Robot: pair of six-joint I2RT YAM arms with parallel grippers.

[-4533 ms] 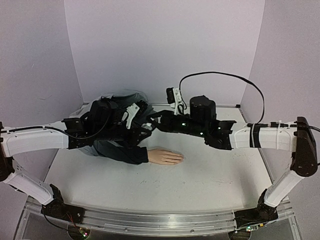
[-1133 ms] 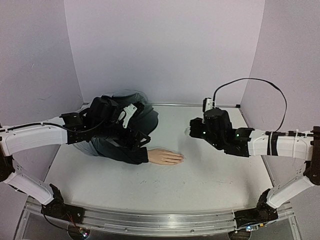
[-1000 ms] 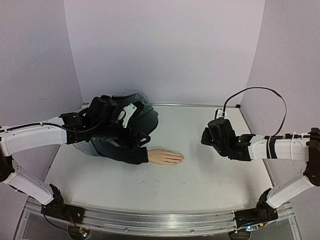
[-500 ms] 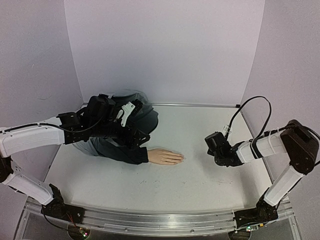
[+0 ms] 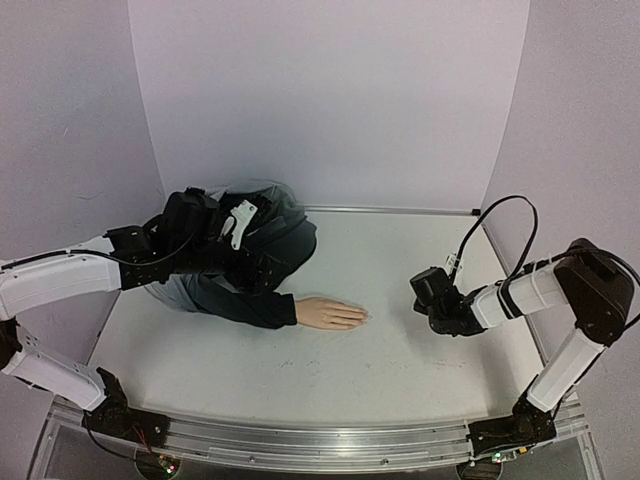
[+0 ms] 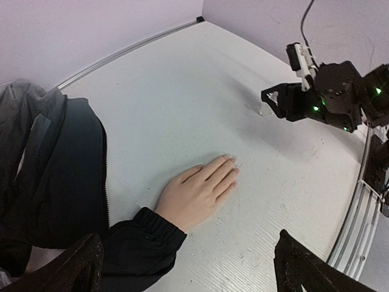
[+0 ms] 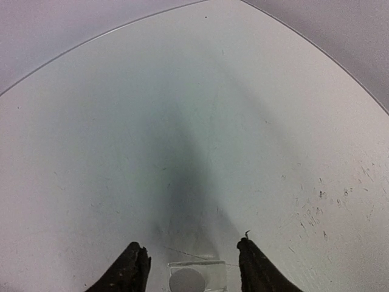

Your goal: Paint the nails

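The pale mannequin hand [image 5: 330, 314] lies flat on the table, fingers pointing right, in a dark jacket sleeve [image 5: 250, 303]. Its nails [image 6: 230, 159] are tiny and bare at the fingertips. My left gripper [image 6: 189, 249] hangs open above the sleeve and wrist with nothing between its fingers [image 6: 73, 267]. My right gripper [image 5: 424, 289] is low on the table to the right of the hand. In the right wrist view this gripper [image 7: 191, 255] is open around a small clear bottle [image 7: 196, 278]. The bottle stands on the table with a gap on each side.
The rest of the jacket [image 5: 270, 215] is bunched at the back left under my left arm. Lilac walls close the table at the back and sides. A metal rail [image 5: 320, 445] runs along the near edge. The right arm's cable [image 5: 500, 215] loops above it.
My right arm swung from the back middle to the right and came down to the table. Its jaws then opened off the bottle. The left gripper drew back slightly to the left.
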